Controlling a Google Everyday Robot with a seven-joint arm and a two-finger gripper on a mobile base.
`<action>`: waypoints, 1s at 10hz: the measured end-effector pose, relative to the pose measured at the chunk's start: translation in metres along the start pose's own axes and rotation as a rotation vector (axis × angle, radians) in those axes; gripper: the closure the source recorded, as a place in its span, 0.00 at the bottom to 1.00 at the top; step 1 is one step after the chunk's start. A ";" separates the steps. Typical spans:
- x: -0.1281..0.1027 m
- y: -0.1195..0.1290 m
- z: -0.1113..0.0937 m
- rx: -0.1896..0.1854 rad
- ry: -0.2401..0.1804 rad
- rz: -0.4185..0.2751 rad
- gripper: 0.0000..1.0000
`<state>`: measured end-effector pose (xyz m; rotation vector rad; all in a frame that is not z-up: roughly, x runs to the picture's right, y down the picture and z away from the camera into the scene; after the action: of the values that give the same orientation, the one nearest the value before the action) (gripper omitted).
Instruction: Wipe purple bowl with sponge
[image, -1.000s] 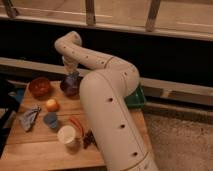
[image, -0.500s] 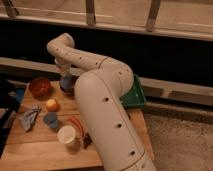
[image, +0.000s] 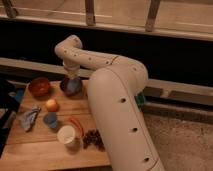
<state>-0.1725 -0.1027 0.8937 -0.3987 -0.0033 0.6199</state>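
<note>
No legible writing anywhere; gripper (image: 73, 80) points down over purple bowl (image: 65, 87), fingers closed on the sponge (image: 74, 87); sponge's long axis unclear; red-orange bowl (image: 39, 86) beside.

Red-orange bowl (image: 39, 86), orange fruit (image: 51, 105), grey-blue rag (image: 28, 119), blue cup (image: 50, 119), white cup (image: 66, 135) on wooden table (image: 30, 150).
</note>
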 end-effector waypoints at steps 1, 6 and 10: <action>-0.003 -0.003 0.001 0.006 -0.005 -0.001 1.00; -0.069 0.019 0.016 -0.018 -0.060 -0.072 1.00; -0.060 0.051 0.011 -0.063 -0.034 -0.100 1.00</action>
<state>-0.2518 -0.0952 0.8924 -0.4462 -0.0749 0.5285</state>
